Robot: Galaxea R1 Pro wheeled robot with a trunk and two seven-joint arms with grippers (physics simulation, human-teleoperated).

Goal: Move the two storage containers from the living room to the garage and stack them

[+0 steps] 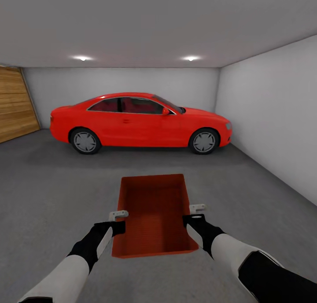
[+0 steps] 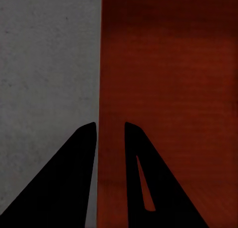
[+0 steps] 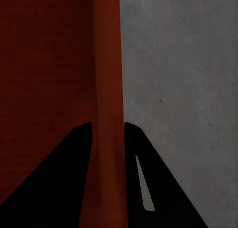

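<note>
I hold one orange-red rectangular open-topped bin (image 1: 153, 215) at lower centre, left gripper (image 1: 118, 221) and right gripper (image 1: 196, 214) each pinching a side wall, over the garage's grey concrete floor (image 1: 53, 184) (red car (image 1: 140, 122) beyond). Next: lower it flat.

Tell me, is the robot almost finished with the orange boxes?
Partly. One orange-red open-topped rectangular bin has reached the garage: it is over the dark grey concrete floor, near a shiny red car. The left gripper and right gripper each straddle a side wall of the bin. Whether it rests on the floor is unclear. Left: fetching a second bin and stacking it.
</note>
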